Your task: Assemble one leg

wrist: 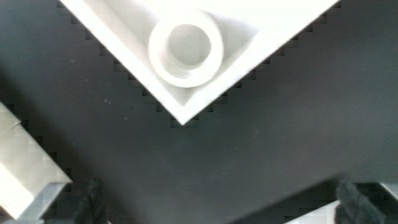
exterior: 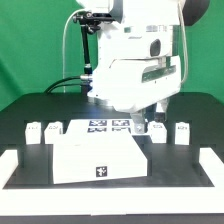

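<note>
Four small white legs with tags stand in a row on the black table: two at the exterior view's left point(exterior: 33, 130) point(exterior: 54, 129) and two at its right point(exterior: 157, 128) point(exterior: 181, 131). The large white square panel point(exterior: 98, 158) lies at the front centre. My gripper point(exterior: 143, 120) hangs low over the panel's far right corner, close to the nearer right leg. In the wrist view my gripper point(wrist: 214, 205) is open and empty, with its fingers point(wrist: 63, 205) far apart. Beyond them are the panel's corner point(wrist: 125, 30) and its round hole point(wrist: 185, 50). No leg shows in the wrist view.
The marker board point(exterior: 110, 126) lies behind the panel, partly under the arm. White border pieces sit at the front left point(exterior: 12, 165) and front right point(exterior: 210, 165) of the table. A white edge point(wrist: 15, 150) shows at the side of the wrist view.
</note>
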You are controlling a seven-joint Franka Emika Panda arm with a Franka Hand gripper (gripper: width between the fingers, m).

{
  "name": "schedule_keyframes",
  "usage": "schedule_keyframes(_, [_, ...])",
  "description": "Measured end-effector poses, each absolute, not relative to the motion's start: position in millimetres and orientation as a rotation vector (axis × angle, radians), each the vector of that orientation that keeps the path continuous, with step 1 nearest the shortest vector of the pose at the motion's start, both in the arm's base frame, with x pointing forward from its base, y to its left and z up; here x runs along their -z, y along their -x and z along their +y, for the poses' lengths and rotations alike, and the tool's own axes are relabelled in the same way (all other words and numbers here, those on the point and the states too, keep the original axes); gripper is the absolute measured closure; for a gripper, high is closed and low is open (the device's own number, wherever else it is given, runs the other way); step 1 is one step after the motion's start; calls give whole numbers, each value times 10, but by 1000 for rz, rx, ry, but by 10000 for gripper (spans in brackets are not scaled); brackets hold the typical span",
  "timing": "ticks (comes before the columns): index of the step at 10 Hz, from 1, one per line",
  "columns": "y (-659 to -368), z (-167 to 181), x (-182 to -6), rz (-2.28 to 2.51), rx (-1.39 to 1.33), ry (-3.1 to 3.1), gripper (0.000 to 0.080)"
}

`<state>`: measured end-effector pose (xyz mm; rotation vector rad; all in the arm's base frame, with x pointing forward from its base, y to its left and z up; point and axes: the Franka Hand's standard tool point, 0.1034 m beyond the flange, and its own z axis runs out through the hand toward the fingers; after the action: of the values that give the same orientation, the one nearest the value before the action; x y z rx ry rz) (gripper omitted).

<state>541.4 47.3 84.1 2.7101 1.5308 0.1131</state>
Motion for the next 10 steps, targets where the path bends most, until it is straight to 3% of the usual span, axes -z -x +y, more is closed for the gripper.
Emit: schedule_keyframes(10, [-5410,473,-835,1530,-111,-2711,150])
